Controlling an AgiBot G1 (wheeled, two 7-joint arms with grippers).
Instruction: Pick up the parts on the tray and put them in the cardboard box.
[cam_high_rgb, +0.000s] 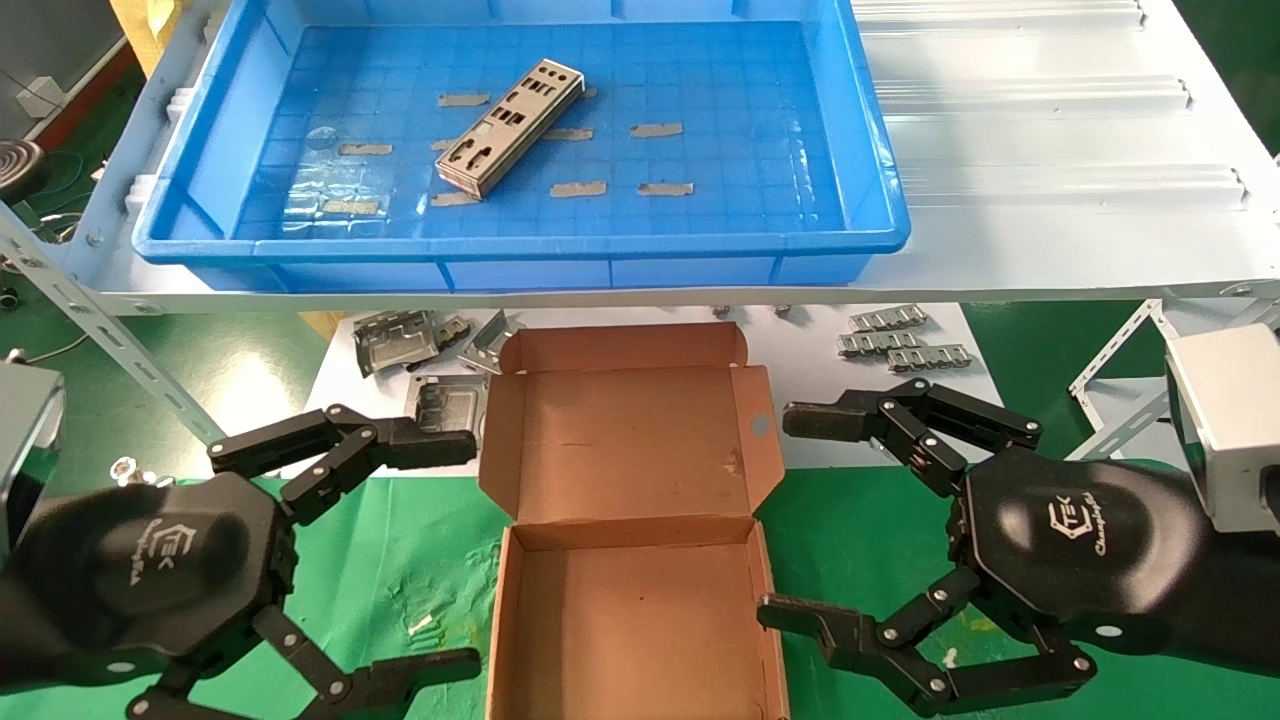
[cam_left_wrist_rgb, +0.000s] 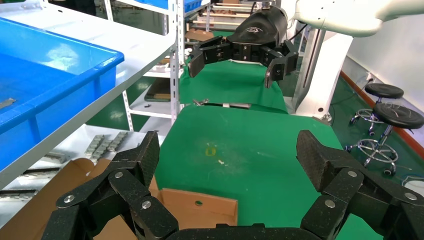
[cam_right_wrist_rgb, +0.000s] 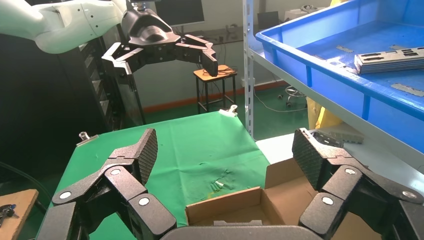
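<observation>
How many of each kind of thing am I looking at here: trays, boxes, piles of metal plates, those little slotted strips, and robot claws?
blue tray: 1
cardboard box: 1
stack of silver plates in the tray: 1 (how many plates it holds cannot be told)
slotted metal strips beside the box: 3
grippers, both open: 2, the left gripper and the right gripper
Total: 8

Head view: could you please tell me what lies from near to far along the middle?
Open brown cardboard box → white shelf edge → bright-blue plastic tray → silver punched metal plates on its floor.
</observation>
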